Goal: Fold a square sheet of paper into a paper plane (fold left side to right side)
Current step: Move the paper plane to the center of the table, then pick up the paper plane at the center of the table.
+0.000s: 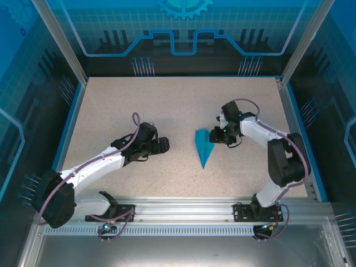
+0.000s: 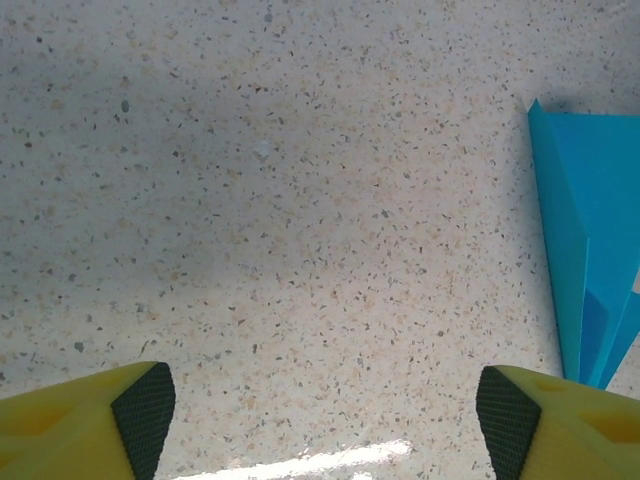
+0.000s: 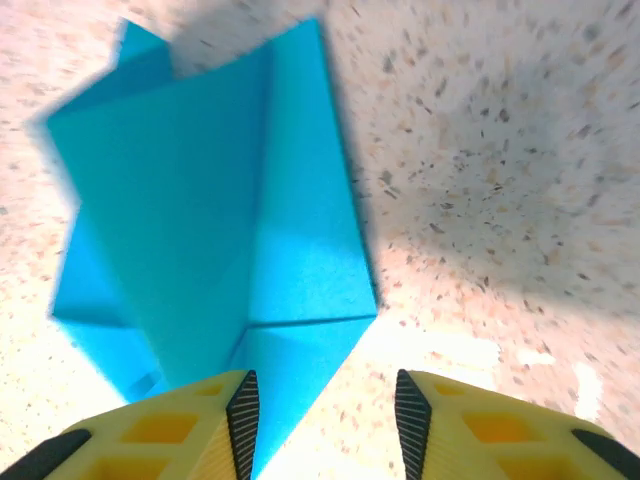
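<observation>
right gripper half-open at the paper plane — left gripper wide.

Top view: bright, even overhead light on the table, sharp focus, soft shadows left & right of the paper plane; walls beyond it are dim w/ faint reflections. Left wrist view: crisp, grey shadow patch well left of the plane, white glare streak lower-left of it. Right wrist view: plane's left edge smeared by motion blur, dark shadow right of it, blown-out glare just below-right.
</observation>
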